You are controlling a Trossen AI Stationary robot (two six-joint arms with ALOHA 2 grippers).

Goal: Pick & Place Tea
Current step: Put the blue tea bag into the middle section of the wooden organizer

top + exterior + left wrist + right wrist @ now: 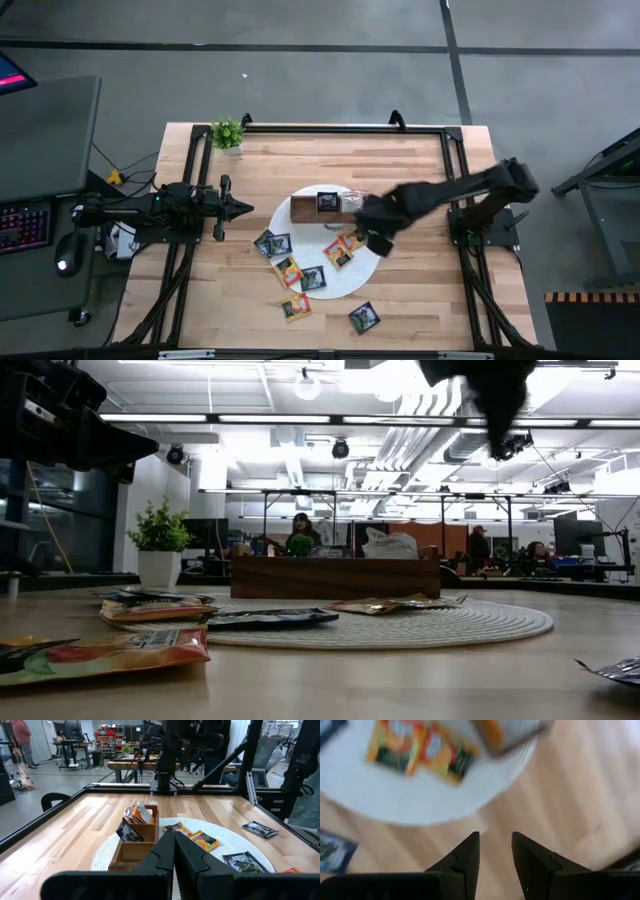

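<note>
R gripper (495,851) is hovering over the white mat's (352,283) edge by the orange sachets (422,751) — fingers narrowly parted, gripping nothing. L gripper (174,851) is waiting beside the mat — fingers pressed together.

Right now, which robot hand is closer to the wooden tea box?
The right one. The right gripper hovers just off the wooden box's right end, above the white mat's edge. The left gripper waits farther away, off the mat on the box's left.
</note>
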